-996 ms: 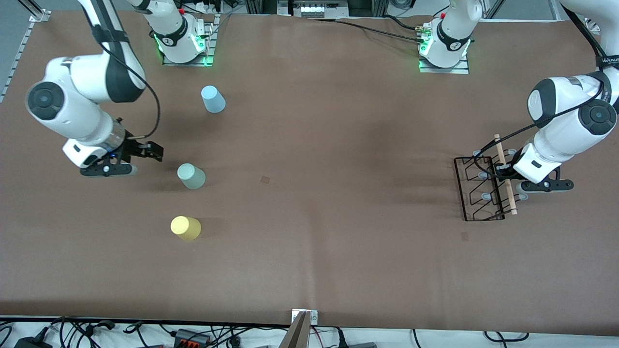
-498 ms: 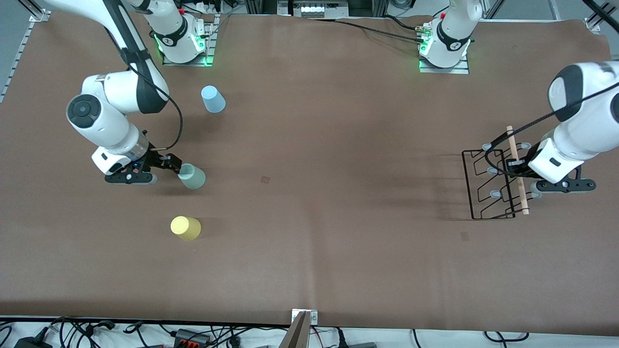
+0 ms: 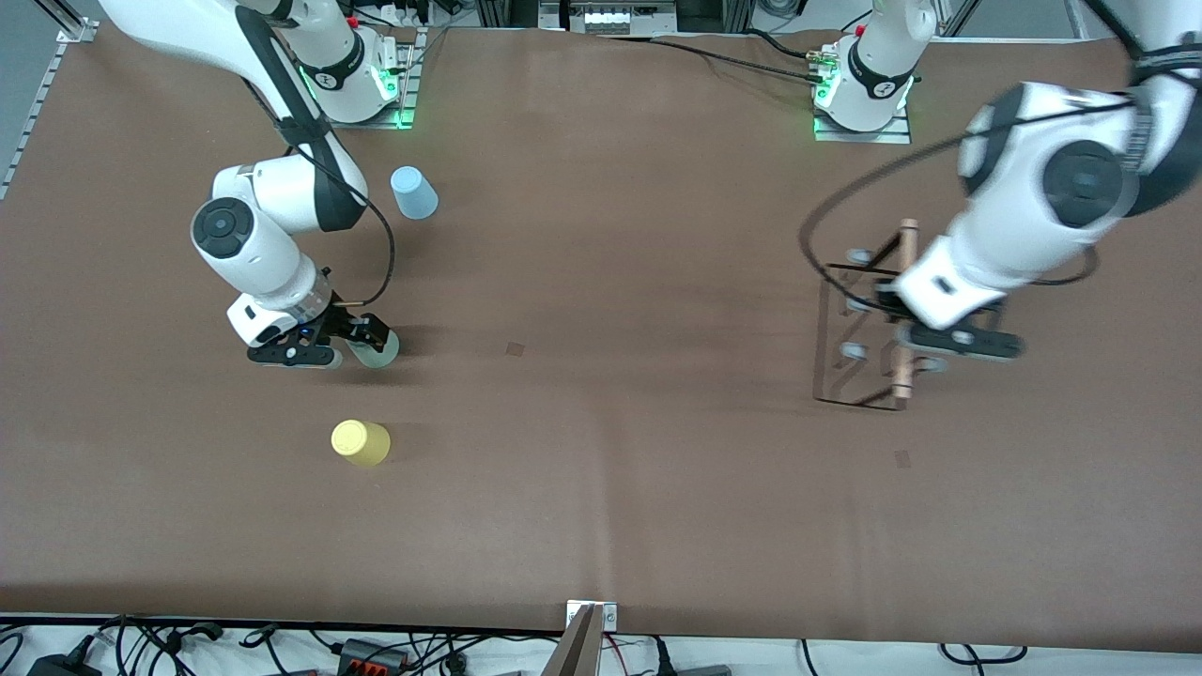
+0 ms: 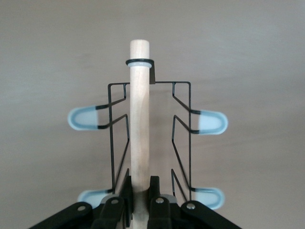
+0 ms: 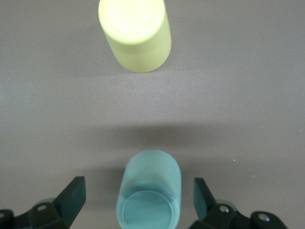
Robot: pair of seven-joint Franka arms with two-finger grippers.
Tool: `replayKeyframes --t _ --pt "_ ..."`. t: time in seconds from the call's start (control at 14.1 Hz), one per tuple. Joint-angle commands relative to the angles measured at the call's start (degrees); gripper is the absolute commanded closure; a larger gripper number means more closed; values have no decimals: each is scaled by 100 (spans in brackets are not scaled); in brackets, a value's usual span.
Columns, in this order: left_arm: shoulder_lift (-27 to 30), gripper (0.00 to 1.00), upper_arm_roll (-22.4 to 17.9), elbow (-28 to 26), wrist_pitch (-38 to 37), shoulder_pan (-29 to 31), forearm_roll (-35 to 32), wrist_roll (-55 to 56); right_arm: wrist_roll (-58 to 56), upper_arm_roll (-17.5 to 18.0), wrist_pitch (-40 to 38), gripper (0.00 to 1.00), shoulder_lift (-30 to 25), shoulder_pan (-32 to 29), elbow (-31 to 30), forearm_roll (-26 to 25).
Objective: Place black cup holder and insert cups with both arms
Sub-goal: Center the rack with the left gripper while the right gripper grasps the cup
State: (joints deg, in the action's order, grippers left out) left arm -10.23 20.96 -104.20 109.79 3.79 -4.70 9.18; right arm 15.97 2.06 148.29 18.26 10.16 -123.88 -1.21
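Note:
My left gripper [image 3: 904,330] is shut on the wooden rod handle [image 4: 139,119] of the black cup holder [image 3: 856,324] and holds it up above the table at the left arm's end. The wire frame and its blue-tipped pegs [image 4: 209,122] hang clear in the left wrist view, where the gripper [image 4: 141,191] pinches the rod. My right gripper [image 3: 362,338] is open, well above the table, with its fingers over the pale green cup [image 3: 382,349], not touching it [image 5: 151,191]. The yellow cup [image 3: 360,442] stands nearer the front camera [image 5: 136,33]. The light blue cup [image 3: 413,192] stands farther back.
The arm bases [image 3: 352,75] [image 3: 864,89] stand at the table's back edge. Cables [image 3: 376,648] and a metal bracket [image 3: 587,629] lie along the front edge. The brown table top [image 3: 610,329] is bare between the cups and the holder.
My left gripper has lifted the cup holder and carried it toward the table's middle. My right gripper has moved in over the table and now hovers above the pale green cup.

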Motion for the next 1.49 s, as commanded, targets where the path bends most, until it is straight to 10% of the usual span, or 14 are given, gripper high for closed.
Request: replayKeyframes --t 0.0,0.57,1.28,1.42 --pt "-469 99 557 373 -98 -280 -75 740 65 -22 191 0 28 39 -197 60" --pt "-1781 99 558 1534 322 -2372 -646 3985 73 -22 605 0 63 39 -575 60" --pt "-2150 99 549 1534 710 -2734 -1121 4285 73 -31 781 0 143 22 -558 60" --pt "-2211 99 549 1526 894 -2761 -1103 4285 65 -31 781 21 143 22 -558 60"
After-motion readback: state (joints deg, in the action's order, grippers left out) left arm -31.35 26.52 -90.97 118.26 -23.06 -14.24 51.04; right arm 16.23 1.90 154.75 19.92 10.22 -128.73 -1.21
